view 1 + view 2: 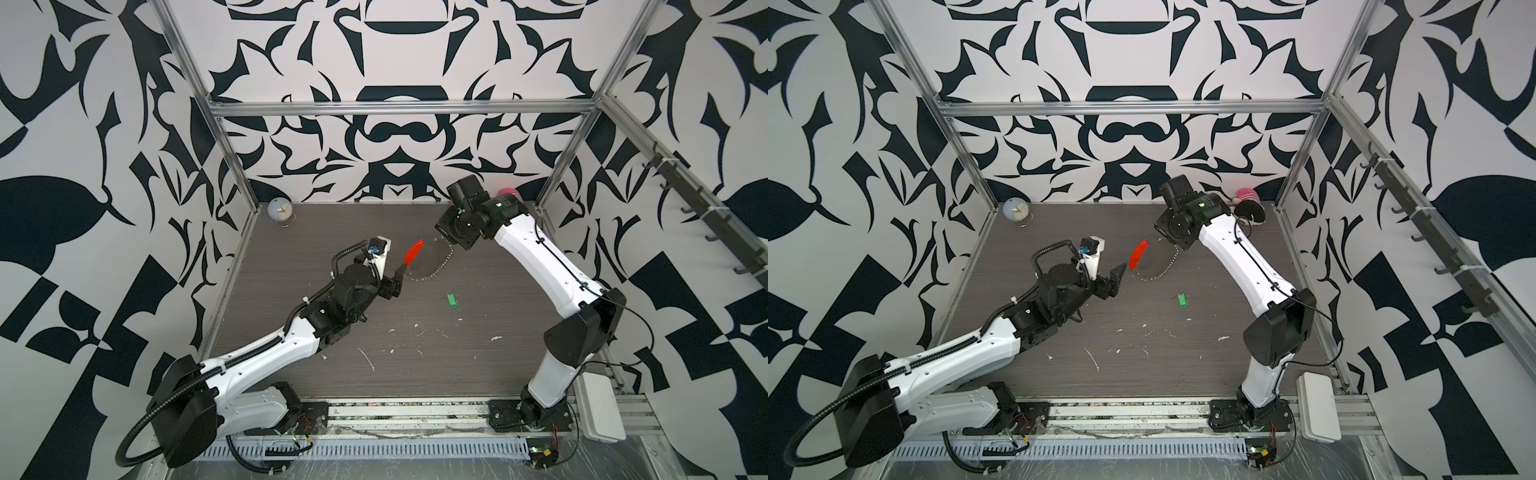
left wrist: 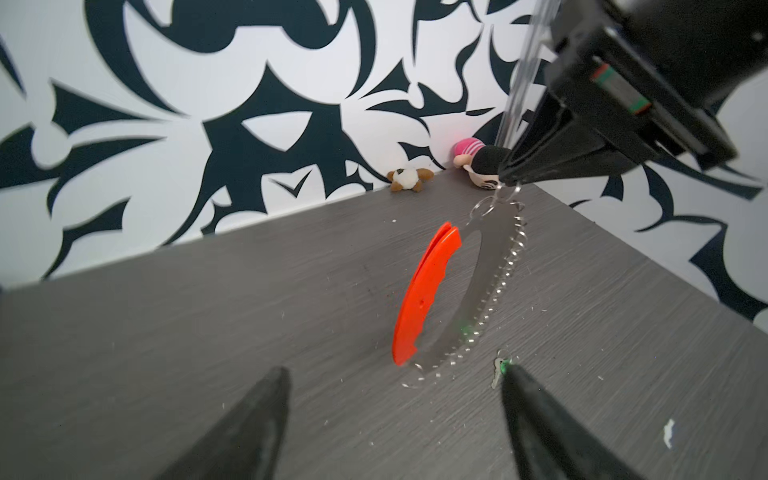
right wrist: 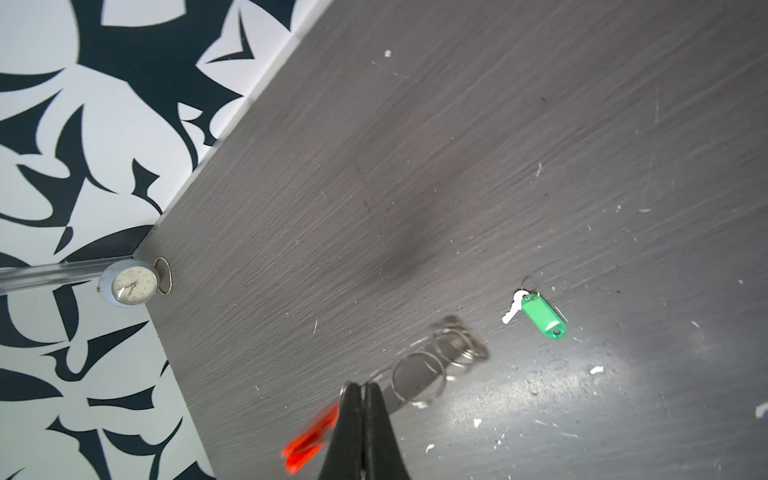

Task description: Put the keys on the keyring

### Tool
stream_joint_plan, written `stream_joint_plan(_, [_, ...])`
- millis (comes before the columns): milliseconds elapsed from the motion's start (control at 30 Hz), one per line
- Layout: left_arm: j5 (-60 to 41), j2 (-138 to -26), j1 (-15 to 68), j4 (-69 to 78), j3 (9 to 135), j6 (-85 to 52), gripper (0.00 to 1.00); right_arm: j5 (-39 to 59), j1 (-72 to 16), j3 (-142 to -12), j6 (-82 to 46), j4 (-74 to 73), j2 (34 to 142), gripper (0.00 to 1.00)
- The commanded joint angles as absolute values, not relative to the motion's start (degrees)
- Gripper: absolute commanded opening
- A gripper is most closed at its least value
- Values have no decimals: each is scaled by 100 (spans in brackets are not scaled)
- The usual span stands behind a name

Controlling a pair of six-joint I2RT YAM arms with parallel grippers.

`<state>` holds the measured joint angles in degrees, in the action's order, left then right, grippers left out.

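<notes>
While the right gripper [image 2: 505, 180] is pinched tight on the top of the keyring [image 1: 412, 252], the loop hangs tilted, maybe touching the table [image 1: 311, 249]. The left gripper [image 1: 398, 277] sits at its 8 o'clock, jaws apart, empty. The keys [image 1: 451, 300] lie flat at 5 o'clock, apart.

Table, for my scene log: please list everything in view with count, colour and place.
keyring: 1, silver with red-orange piece, mid-table, far end in right gripper
keys: 1, green tag with silver key, lying on table nearer than keyring
clock: 1, pale blue, far left corner
plush toys: 2, brown-white and pink-black, far right corner
table: 1, grey wood-grain
left gripper: 1, black, fingers open, beside keyring's red piece
right gripper: 1, black, fingers shut on keyring
</notes>
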<state>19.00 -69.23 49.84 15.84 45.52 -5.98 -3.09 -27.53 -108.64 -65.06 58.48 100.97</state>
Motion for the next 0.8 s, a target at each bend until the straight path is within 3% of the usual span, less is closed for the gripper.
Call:
stream_joint_plan(0, [1168,-7364,4977,2230,4912,-245,60,-10,-2647,-11357,-6593,6157,10117,0])
stream_joint_plan(167, [633,-8219,4696,2614,5192,67,54,33,-2602,-11459,-6612,6180,10222,0])
stream_joint_plan(400, [-449,-8596,3929,3294,5162,-253,60,29,-2577,-11858,-6556,6139,10650,0])
stream_joint_plan(567, [-2033,-8990,3164,4286,5029,-406,62,-22,-2566,-12739,-6540,6518,11327,0])
stream_joint_plan(767, [-2165,-8953,2971,3974,5325,-235,56,77,-2616,-13344,-6992,6639,11777,0])
